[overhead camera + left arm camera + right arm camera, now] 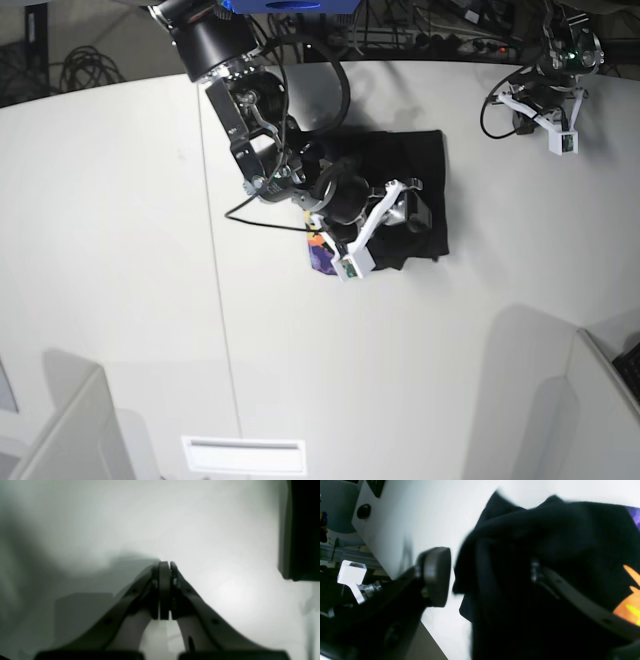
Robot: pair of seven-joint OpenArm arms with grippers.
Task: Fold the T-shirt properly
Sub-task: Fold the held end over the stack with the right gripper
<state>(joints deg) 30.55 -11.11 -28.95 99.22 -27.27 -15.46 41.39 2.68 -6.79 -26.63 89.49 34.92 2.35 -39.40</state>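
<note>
Cloth fills my right wrist view: the T-shirt [545, 555], black and bunched, orange and purple print at its edge, lies between the right gripper [490, 580] jaws, which stand apart. Left wrist view: left gripper [165, 566] pressed together over bare table [225, 530]. Base view: the shirt lies mid-table, my right arm [260, 140] covering part.

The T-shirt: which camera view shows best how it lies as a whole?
The base view: it shows the whole black T-shirt on the white table, partly under the right arm. The right wrist view shows only blurred black cloth with orange and purple print. The left wrist view shows only an edge of it.
</note>
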